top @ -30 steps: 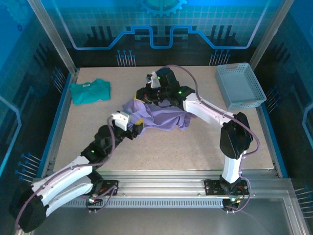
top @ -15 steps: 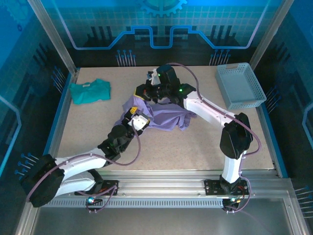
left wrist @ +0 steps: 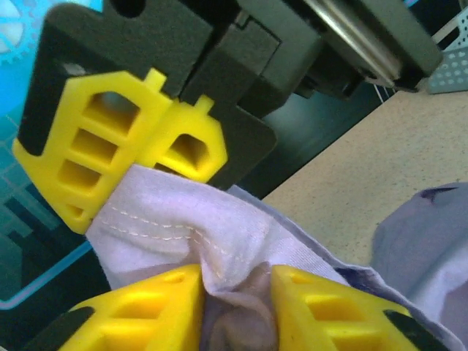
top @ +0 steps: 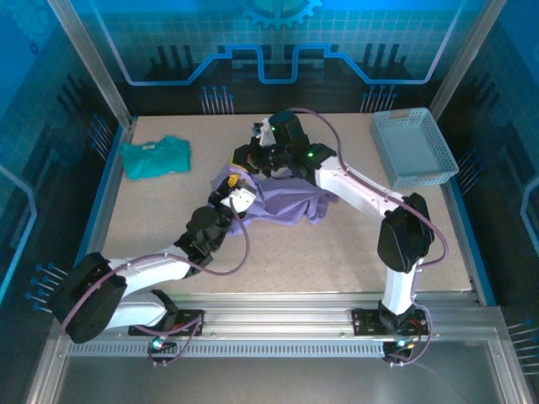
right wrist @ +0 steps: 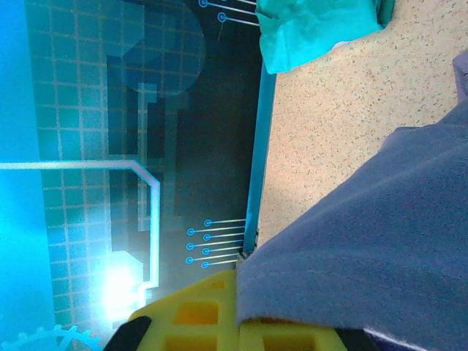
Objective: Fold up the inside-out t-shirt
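Observation:
The inside-out t-shirt [top: 290, 202], lavender-purple, lies bunched in the middle of the table. My right gripper [top: 248, 160] holds its far left edge lifted. In the right wrist view the right gripper [right wrist: 248, 322] is shut on the cloth [right wrist: 380, 241], which drapes away from it. My left gripper [top: 232, 187] sits just below and in front of the right one. In the left wrist view the left gripper [left wrist: 238, 300] has a bunch of stitched hem [left wrist: 212, 248] pressed between its fingers. Just above, the right gripper [left wrist: 150, 153] pinches the same hem.
A folded teal-green shirt [top: 156, 157] lies at the far left of the table, also in the right wrist view [right wrist: 314, 29]. A pale blue basket [top: 413, 147] stands at the far right corner. Bare speckled tabletop [top: 337, 244] lies in front of the shirt.
My left arm has swung forward and right to the lifted hem under the right gripper, and its jaws have closed on the cloth. The right gripper has barely moved.

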Robot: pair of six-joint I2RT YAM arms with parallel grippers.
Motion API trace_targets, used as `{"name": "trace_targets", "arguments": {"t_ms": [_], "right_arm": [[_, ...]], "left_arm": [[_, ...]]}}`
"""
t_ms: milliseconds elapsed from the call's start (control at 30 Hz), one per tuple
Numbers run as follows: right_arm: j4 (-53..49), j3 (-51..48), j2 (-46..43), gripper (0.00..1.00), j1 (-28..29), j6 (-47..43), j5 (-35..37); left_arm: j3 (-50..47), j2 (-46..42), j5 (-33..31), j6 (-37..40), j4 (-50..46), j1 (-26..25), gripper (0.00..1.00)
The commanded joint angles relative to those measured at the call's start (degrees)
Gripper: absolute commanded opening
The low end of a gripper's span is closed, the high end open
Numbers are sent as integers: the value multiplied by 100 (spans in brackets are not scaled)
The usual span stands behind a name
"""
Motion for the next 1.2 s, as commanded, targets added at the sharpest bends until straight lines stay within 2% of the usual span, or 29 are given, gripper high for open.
{"name": "trace_targets", "arguments": {"t_ms": [0,100,200,500,700,800,867,1033,1167], "right_arm": [[-32,121,109,0,65,60,-111],[-22,88,81,0,44,65,-60],[-23,84,55,1,-2,54,-23],[4,-246,-421,32,-336,-251,98],[-307,-677,-1178,50,-664,-1022,265],[-668,-865,-1591,56,-850,-1609,336],[-1006,-1077,-1945,61,-949,-2142,674],[-1828,-2076,-2956,73,-1218,-3371,2119],[-2158,-3018,-3585,78,-1520,-3797,2789]], "left_arm": [[117,86,174,-18,692,40,14],[-72,-57,458,-149,794,55,0],[-331,-297,797,-404,941,146,0],[-711,-1311,2232,-1964,162,983,0],[-547,-1547,2259,-2718,-313,1278,0],[-398,-1677,2162,-3150,-762,1381,0],[-289,-1766,1954,-3508,-1087,1456,0],[106,-1903,1827,-4164,-1998,1534,0],[297,-1870,1800,-4619,-2388,1545,0]]}}
